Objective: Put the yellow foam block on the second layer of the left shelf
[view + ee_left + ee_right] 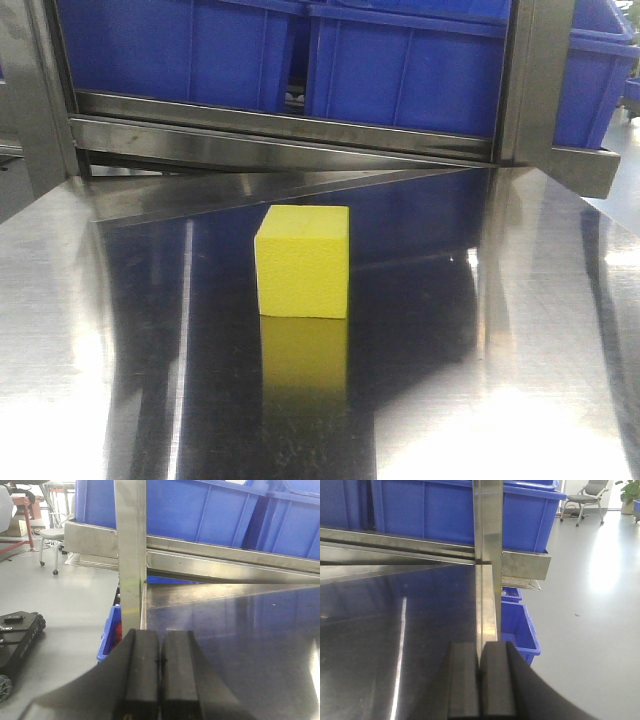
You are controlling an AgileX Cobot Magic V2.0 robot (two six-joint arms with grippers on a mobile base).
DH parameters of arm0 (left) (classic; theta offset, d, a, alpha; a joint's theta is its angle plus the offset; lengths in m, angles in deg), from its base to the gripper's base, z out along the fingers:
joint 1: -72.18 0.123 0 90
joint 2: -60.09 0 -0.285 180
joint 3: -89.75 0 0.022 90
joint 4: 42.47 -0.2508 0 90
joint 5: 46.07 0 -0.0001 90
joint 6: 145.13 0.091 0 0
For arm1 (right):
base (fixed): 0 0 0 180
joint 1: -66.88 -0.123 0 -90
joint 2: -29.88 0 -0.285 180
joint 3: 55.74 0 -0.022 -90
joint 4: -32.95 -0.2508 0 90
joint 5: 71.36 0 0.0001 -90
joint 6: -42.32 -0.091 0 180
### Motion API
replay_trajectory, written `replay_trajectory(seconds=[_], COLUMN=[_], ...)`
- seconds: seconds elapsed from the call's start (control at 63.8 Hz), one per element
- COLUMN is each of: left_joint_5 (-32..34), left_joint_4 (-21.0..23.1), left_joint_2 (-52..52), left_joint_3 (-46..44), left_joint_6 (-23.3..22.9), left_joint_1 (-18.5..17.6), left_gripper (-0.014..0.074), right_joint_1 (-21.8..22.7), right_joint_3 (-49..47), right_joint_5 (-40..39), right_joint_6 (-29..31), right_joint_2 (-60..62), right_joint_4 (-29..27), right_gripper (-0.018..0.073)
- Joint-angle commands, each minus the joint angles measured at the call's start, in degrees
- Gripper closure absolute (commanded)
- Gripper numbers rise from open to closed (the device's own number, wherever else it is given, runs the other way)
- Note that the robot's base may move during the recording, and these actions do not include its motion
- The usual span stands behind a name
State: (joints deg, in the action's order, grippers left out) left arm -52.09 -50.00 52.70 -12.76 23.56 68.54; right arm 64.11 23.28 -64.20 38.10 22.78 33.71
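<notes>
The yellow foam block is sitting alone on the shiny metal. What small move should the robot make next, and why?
Probably open the left gripper and turn it toward the yellow foam block. The block stands untouched on the steel surface; the right gripper and the left are both shut and empty, and neither wrist view shows the block.

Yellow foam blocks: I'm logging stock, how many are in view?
1. The yellow foam block stands alone mid-shelf on the steel surface, below the blue bins; others could be hidden.
</notes>
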Motion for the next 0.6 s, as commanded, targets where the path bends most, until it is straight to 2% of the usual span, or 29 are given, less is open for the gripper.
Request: replay_trajectory(seconds=[0.0,0.282,0.455,0.58], left_joint_5=[4.8,4.8,4.8,4.8], left_joint_4=[0.4,0.4,0.4,0.4], left_joint_2=[0.8,0.8,0.8,0.8], left_joint_3=[1.6,1.6,1.6,1.6], left_joint_6=[-0.2,-0.2,-0.2,-0.2], left_joint_1=[0.0,0.0,0.0,0.0], left_gripper=[0.0460,0.0460,0.0460,0.0460], right_joint_1=[0.3,0.3,0.2,0.2], right_joint_3=[-1.3,-3.7,-13.1,-20.8], right_joint_5=[-5.2,-5.0,1.1,6.2], right_joint_6=[0.4,0.4,0.4,0.4], right_joint_2=[0.6,0.6,-0.6,-6.5], right_joint_4=[1.5,1.7,1.7,1.5], right_gripper=[0.0501,0.0501,0.0501,0.0501])
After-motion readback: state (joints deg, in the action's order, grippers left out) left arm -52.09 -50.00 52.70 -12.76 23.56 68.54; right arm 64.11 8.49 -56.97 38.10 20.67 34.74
